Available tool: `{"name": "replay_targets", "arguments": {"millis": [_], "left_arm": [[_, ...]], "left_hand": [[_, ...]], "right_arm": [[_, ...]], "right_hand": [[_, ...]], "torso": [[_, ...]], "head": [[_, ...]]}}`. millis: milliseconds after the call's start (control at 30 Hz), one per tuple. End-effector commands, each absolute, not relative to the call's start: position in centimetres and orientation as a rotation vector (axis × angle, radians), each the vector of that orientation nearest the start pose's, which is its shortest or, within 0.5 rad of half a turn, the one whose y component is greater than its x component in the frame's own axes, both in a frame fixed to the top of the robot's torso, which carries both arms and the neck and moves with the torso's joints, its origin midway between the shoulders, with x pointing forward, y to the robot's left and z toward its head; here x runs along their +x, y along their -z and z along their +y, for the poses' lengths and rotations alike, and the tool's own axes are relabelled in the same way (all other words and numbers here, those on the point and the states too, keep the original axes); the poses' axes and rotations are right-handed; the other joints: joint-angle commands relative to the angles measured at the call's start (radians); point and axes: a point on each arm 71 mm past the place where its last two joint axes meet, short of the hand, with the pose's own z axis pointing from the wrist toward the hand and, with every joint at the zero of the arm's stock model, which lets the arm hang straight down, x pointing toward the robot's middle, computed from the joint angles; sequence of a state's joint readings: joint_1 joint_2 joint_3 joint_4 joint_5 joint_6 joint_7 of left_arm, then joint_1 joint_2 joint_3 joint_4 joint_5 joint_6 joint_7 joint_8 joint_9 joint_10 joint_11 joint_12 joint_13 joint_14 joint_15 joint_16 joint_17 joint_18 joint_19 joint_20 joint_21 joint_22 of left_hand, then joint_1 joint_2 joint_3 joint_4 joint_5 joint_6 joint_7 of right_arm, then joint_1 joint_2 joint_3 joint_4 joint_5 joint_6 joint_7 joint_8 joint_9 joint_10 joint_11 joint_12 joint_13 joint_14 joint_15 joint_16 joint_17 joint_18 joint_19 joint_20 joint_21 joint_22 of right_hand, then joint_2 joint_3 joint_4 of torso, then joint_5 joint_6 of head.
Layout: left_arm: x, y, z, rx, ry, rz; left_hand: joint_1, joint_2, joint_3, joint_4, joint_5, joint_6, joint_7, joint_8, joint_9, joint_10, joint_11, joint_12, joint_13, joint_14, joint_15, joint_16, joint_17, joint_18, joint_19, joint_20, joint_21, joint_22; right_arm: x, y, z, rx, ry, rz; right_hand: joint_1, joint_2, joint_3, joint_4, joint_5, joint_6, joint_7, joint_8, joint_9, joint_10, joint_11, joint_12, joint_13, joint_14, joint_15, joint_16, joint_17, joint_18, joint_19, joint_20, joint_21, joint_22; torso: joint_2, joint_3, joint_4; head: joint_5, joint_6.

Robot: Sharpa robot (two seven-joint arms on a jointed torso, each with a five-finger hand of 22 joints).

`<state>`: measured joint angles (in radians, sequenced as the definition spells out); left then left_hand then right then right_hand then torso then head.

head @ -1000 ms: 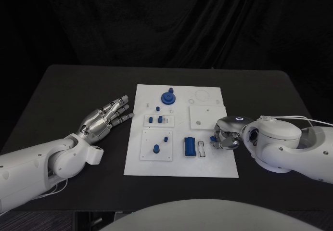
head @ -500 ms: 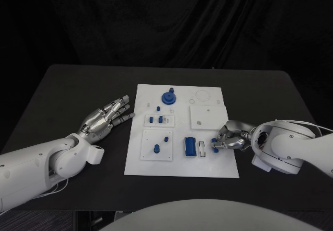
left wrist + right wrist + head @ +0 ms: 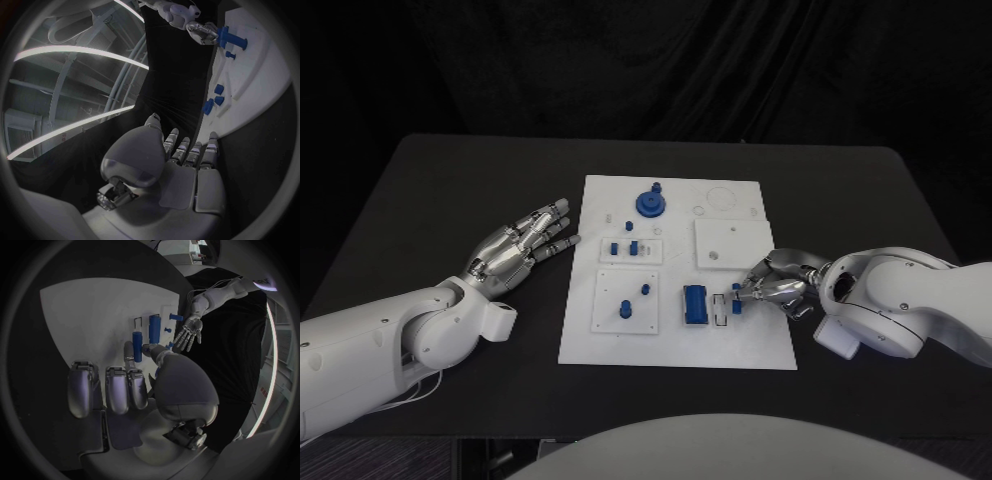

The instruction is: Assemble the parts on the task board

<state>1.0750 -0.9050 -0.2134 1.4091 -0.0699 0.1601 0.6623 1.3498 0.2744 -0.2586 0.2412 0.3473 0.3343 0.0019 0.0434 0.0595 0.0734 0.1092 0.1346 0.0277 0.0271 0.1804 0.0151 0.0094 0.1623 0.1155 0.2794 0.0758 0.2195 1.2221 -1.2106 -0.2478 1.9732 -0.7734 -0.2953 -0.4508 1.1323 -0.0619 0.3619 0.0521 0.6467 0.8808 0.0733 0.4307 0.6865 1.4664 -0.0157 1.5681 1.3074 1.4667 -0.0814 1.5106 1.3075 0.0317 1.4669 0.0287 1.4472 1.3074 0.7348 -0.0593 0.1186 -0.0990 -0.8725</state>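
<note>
The white task board (image 3: 733,350) lies mid-table. My right hand (image 3: 773,290) is at the board's right edge and pinches a small blue part (image 3: 737,292) just right of the narrow slot (image 3: 718,310) beside the upright blue block (image 3: 694,303). In the right wrist view the thumb touches this long blue part (image 3: 137,346), which lies along the slot next to the blue block (image 3: 154,328). My left hand (image 3: 516,248) is held open, fingers spread, above the table left of the board, holding nothing. The left wrist view shows the left hand (image 3: 181,165) with its fingers pointing at the board.
A round blue part (image 3: 649,203) stands near the board's far edge. Small blue pegs sit in two white sub-plates (image 3: 630,247) (image 3: 626,308) on the board's left half. A plain white square plate (image 3: 733,240) lies just beyond my right hand. Black table surrounds the board.
My right hand has turned and shifted a little, bringing the small blue part toward the slot beside the blue block. The left hand has not moved.
</note>
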Motion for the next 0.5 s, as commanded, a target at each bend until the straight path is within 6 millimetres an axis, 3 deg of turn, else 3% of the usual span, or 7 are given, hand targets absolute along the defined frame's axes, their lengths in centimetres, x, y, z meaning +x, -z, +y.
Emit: {"name": "replay_targets", "arguments": {"millis": [33, 500], "left_arm": [[43.63, 28.06, 25.45, -1.049, 1.869, 1.563], [43.70, 28.11, 25.34, -1.049, 1.871, 1.566]], "left_hand": [[0.008, 0.001, -0.002, -0.007, 0.004, 0.000, 0.004, 0.000, 0.000, 0.000, 0.005, 0.006, 0.001, 0.004, 0.006, 0.004, 0.001, 0.009, 0.006, 0.003, 0.005, 0.001], [0.008, 0.001, -0.002, -0.008, 0.005, -0.001, 0.004, 0.000, 0.000, 0.001, 0.006, 0.007, 0.001, 0.004, 0.006, 0.004, 0.001, 0.009, 0.006, 0.003, 0.005, 0.000]], "right_arm": [[35.18, 23.85, -25.92, 0.764, -0.639, 2.266], [35.23, 24.45, -25.49, 0.730, -0.618, 2.351]], "right_hand": [[-0.016, 0.003, 0.092, -0.084, -0.007, 0.003, -0.007, 0.003, -0.002, 0.104, 0.008, 0.003, 0.263, 0.076, 0.008, 0.005, 0.109, 0.000, 0.051, 0.007, 0.003, 0.221], [-0.025, 0.006, 0.092, -0.082, -0.024, 0.002, -0.008, 0.003, -0.002, 0.104, 0.007, 0.003, 0.263, 0.076, 0.008, 0.005, 0.109, 0.001, 0.050, 0.007, 0.002, 0.221]], "torso": [[0.000, -0.0009, 0.0011], [0.000, -0.0007, 0.0013]], "head": [[0.000, 0.000], [-0.002, 0.000]]}}
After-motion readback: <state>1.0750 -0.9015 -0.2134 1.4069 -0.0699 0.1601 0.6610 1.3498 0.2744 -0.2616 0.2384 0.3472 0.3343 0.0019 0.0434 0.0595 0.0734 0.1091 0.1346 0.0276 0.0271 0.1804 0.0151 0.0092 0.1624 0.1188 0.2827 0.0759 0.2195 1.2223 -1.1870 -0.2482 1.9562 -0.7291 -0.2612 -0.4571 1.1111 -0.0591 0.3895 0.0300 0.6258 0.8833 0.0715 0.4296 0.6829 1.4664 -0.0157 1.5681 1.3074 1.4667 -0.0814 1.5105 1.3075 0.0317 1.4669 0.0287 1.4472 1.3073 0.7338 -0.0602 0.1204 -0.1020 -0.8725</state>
